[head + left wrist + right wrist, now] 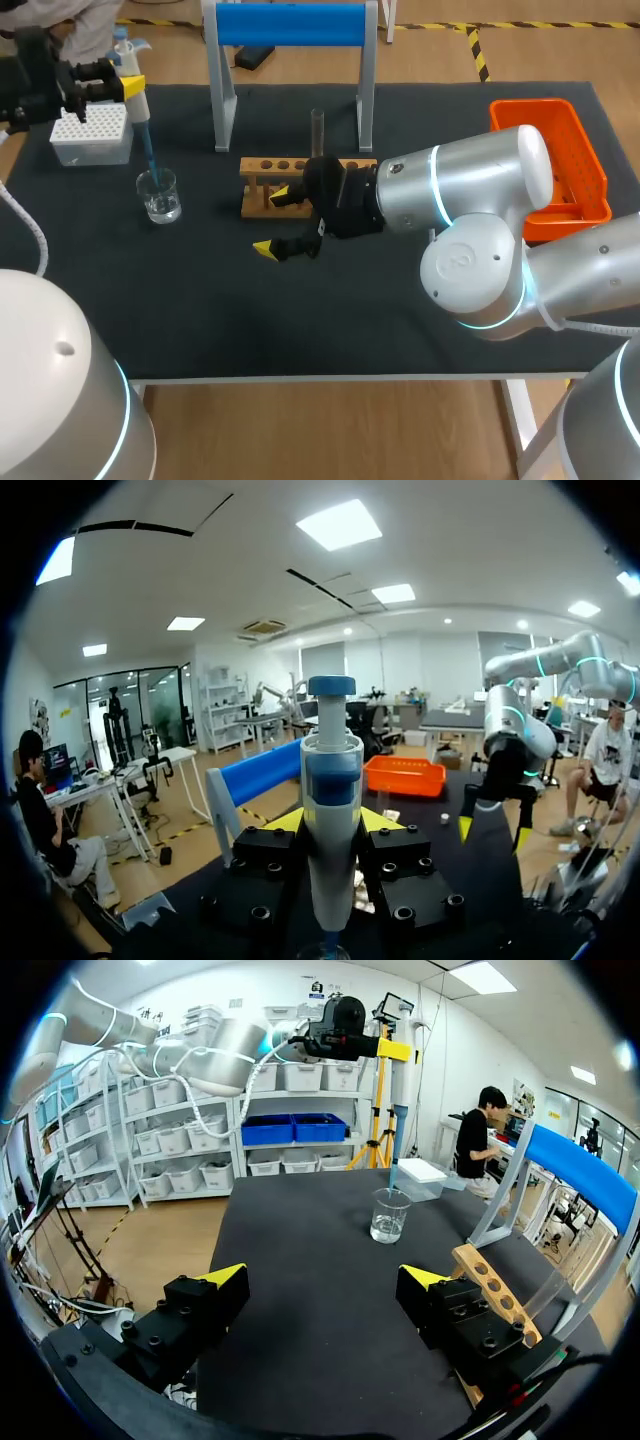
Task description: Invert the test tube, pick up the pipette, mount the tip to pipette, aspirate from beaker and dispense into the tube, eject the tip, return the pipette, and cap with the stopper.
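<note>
My left gripper (118, 86) is shut on the white pipette (138, 105) and holds it upright at the far left. The pipette's blue tip (150, 160) dips into the glass beaker (159, 195). In the left wrist view the pipette (332, 770) stands between the fingers of the left gripper (332, 825). The clear test tube (317, 130) stands upright in the wooden rack (262, 166). My right gripper (273, 222) hangs open just in front of the rack, holding nothing. The right wrist view shows the right gripper (325, 1280) open, with the beaker (388, 1216) ahead and the rack (492, 1282) beside it.
A white tip box (90, 134) sits behind the beaker at the far left. A stand with a blue top bar (290, 24) straddles the back of the mat behind the rack. An orange basket (575, 170) lies at the right edge.
</note>
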You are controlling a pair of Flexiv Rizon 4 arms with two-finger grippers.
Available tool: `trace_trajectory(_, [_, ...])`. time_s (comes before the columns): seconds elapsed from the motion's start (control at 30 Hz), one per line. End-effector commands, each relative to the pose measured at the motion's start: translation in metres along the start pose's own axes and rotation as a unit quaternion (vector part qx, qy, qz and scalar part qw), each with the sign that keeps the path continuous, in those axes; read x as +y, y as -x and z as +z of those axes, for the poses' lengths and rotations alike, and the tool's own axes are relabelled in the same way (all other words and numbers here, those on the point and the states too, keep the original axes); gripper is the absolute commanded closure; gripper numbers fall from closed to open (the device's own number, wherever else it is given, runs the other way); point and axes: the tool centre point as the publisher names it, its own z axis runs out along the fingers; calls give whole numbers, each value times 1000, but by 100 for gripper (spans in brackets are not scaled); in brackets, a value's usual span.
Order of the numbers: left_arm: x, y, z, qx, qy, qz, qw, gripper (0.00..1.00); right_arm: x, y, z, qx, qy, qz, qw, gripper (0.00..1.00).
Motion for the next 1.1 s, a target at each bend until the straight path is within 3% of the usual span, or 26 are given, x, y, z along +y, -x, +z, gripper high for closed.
trace_trajectory(0.03, [2,6,4,2,1,0,1000,100,0,1,-2,2,0,0,1000,0])
trace_trajectory(1.1, [52,7,17,-11,3,-25,1000,100,0,1,-2,2,0,0,1000,0])
